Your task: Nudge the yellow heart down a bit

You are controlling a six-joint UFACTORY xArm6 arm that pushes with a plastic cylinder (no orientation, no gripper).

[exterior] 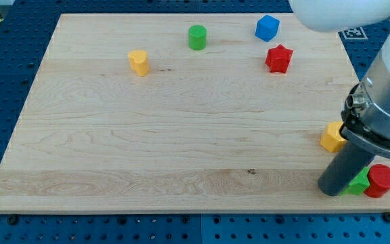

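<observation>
A: Where do we stand on the wooden tabletop?

B: Our rod comes down at the view's lower right, and my tip rests on the wood near the bottom-right corner. We carry no end effector with jaws, only this bare rod, so there is nothing released or clenched to report.

A: And the yellow heart?

B: The yellow heart sits in the upper left part of the tabletop, well apart from my tip, almost the whole board away on a diagonal.

A: What lies close to us?

B: Just to the view's right of my tip we see a green block, partly hidden behind the rod, its shape unclear. Touching it on the right is a red cylinder. Above them, at the right edge, a yellow block shows partly behind our arm.

A: The rest?

B: Along the view's top: a green cylinder, a blue cube to its right, and a red star just below the cube.
</observation>
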